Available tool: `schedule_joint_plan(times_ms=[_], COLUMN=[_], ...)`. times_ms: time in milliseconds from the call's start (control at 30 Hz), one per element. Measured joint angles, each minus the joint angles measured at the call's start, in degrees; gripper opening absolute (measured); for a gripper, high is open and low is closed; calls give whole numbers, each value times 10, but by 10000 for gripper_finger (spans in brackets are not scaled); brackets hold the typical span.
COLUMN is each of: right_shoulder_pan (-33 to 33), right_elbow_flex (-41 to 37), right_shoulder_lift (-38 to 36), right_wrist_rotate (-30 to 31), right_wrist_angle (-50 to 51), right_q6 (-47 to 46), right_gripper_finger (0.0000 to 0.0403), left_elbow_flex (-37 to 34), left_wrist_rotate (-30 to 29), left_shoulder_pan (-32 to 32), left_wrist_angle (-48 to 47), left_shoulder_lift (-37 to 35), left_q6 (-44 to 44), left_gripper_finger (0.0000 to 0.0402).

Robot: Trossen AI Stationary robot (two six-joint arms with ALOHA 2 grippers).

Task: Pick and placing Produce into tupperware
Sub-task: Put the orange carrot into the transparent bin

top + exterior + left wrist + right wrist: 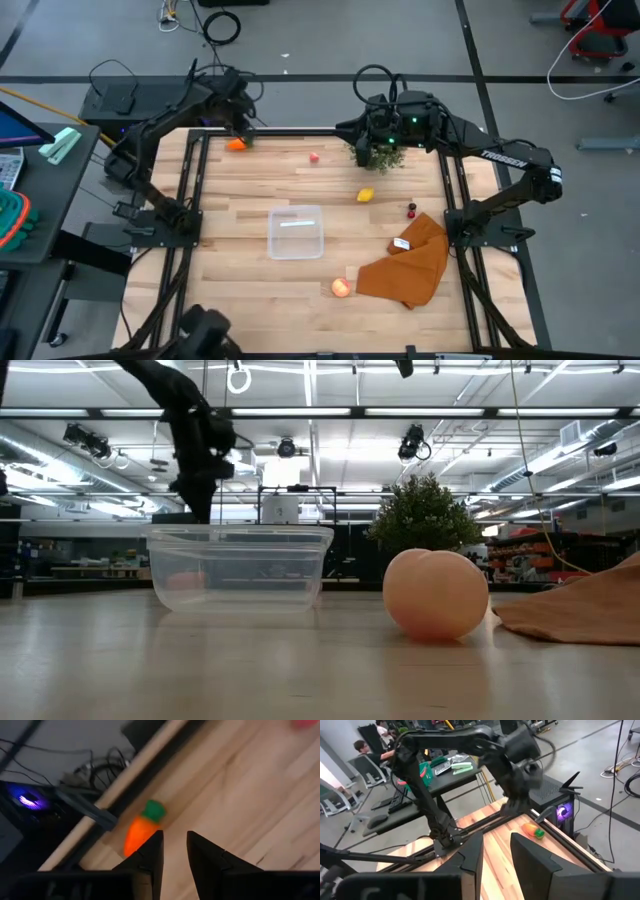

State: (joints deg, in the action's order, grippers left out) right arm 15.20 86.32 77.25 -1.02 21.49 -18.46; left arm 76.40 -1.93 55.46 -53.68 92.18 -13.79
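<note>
Narrowly parted, left gripper (174, 851) fingers hover beside carrot (141, 827).

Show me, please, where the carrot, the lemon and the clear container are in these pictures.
carrot (138, 834): left wrist view, orange body.
lemon (365, 195): high view, its middle.
clear container (320, 232): high view, right rim.

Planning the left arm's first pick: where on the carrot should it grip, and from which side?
Grip the carrot across its orange body, below the green top, coming from above. It lies flat beside the table's edge rail, so the left end effector likely needs its fingers straddling the width.
</note>
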Motion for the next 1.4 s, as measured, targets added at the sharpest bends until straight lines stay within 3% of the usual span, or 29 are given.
schedule_joint_plan(times_ms=[267, 533, 833, 1400], right_shoulder_pan=[0, 0, 0, -4], right_elbow_flex=[0, 0, 0, 0], right_shoulder_lift=[0, 0, 0, 0], right_wrist_rotate=[-13, -22, -21, -24], right_wrist_angle=[0, 0, 1, 1], right_q6=[-1, -10, -30, -54], right_gripper_finger=[73, 82, 115, 122], left_elbow_flex=[0, 0, 0, 0], left_wrist_rotate=[-28, -38, -70, -118], left_shoulder_pan=[-5, -5, 0, 2], left_wrist_angle=[-29, -33, -1, -16], left_shoulder_lift=[71, 92, 92, 203], left_q6=[-41, -153, -132, -139], left_gripper_finger=[138, 207, 277, 286])
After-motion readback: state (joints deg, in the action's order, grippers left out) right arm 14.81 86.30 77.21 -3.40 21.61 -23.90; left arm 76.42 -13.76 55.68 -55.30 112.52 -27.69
